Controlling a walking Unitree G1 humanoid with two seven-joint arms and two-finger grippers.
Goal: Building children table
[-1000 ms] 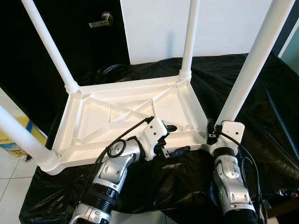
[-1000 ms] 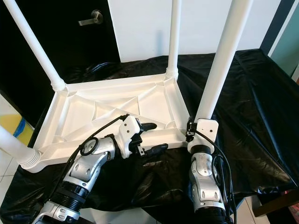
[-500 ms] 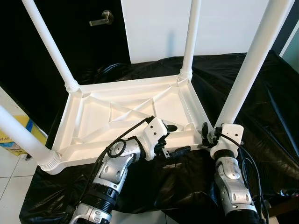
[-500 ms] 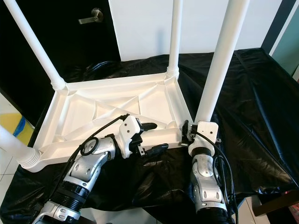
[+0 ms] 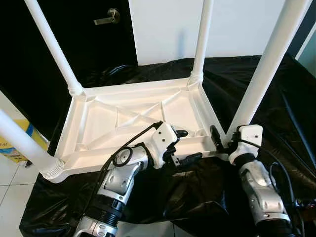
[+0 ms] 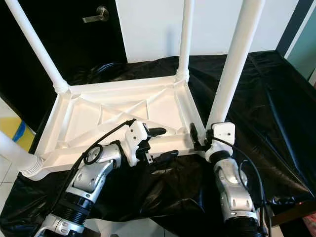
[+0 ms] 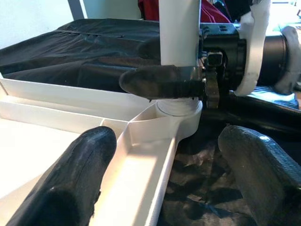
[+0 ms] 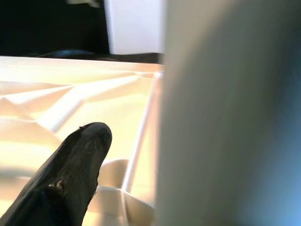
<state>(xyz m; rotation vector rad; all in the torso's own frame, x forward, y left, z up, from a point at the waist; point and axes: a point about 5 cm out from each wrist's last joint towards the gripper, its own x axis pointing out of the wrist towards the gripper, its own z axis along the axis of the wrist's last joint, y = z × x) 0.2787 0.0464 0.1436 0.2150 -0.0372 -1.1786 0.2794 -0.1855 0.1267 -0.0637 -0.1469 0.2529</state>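
The white plastic children's table (image 5: 133,118) lies upside down on a surface draped in black plastic sheeting (image 5: 276,103), its ribbed underside facing up and four white legs standing out of the corner sockets. The left gripper (image 5: 183,146) sits at the near rim of the tabletop, fingers spread wide apart: one black finger (image 5: 180,133) rests over the inside of the rim, the other (image 5: 190,158) lies outside it against the sheeting, so the rim runs between them without being pinched. From the left wrist view, that rim (image 7: 150,165) passes up between the two open fingertips toward the near right corner socket (image 7: 181,110). The right gripper (image 5: 219,140) is at that same corner, pressed up against the base of the near right leg (image 5: 266,69); one black finger (image 5: 216,134) reaches along the inner side of the leg, just above the socket. In the right wrist view the leg (image 8: 225,113) stands blurred and very close beside a single finger (image 8: 66,174); whether that gripper is clamping the leg or merely bracketing it, I cannot tell. Behind the table stand a white wall panel (image 5: 163,24) and a dark door with a lever handle (image 5: 107,18).
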